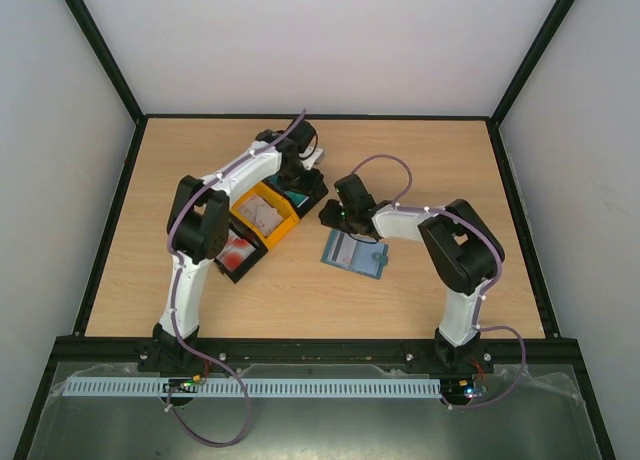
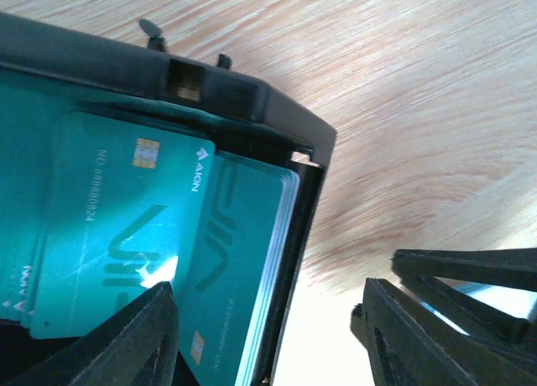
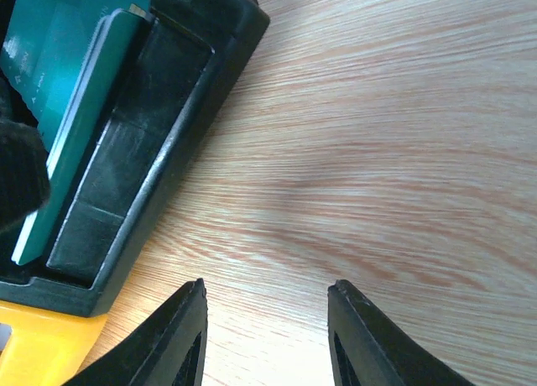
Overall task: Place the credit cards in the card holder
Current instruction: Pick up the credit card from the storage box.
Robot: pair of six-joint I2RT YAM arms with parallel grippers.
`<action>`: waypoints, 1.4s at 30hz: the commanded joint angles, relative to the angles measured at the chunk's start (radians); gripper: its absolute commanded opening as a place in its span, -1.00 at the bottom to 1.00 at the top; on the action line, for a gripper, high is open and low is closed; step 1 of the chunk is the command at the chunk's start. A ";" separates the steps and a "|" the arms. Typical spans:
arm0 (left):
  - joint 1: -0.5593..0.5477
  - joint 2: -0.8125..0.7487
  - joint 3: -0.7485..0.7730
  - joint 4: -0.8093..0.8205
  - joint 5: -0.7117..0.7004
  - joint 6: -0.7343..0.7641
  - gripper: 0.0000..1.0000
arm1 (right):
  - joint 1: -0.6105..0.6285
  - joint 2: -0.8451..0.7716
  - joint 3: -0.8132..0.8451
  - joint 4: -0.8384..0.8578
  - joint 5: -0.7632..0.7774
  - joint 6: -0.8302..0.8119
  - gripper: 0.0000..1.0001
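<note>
The slate-blue card holder (image 1: 355,250) lies flat on the table, just near of my right gripper (image 1: 334,213). White and pink credit cards (image 1: 262,212) lie in a yellow tray (image 1: 285,223); red-printed ones (image 1: 237,247) lie in a black tray near it. My left gripper (image 1: 301,168) is open and empty at the far black tray (image 2: 277,117). One of its fingers (image 2: 126,340) is over the teal card stack (image 2: 143,235), the other outside the tray wall. My right gripper (image 3: 267,336) is open and empty over bare wood beside that tray (image 3: 159,176).
The trays sit in a diagonal row from the near left to the far middle. The teal stack (image 3: 63,126) also shows in the right wrist view, with the yellow tray's corner (image 3: 33,348) below it. Black frame rails border the table (image 1: 430,170).
</note>
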State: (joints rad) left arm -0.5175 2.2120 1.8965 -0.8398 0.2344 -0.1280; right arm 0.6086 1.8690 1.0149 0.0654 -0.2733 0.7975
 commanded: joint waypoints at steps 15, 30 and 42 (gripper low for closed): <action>-0.063 0.106 0.076 -0.084 -0.119 0.045 0.31 | -0.024 -0.052 -0.081 0.011 0.026 0.007 -0.19; -0.086 0.022 0.037 -0.091 -0.092 0.027 -0.05 | -0.027 -0.051 -0.087 0.014 0.024 0.010 -0.20; -0.087 0.017 0.038 -0.099 -0.106 0.013 -0.20 | -0.027 -0.046 -0.087 0.017 0.015 0.008 -0.19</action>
State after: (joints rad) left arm -0.5964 2.2738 1.9419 -0.9039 0.1226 -0.1020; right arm 0.5865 1.8397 0.9459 0.0937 -0.2707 0.7979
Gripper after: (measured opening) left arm 0.409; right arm 0.403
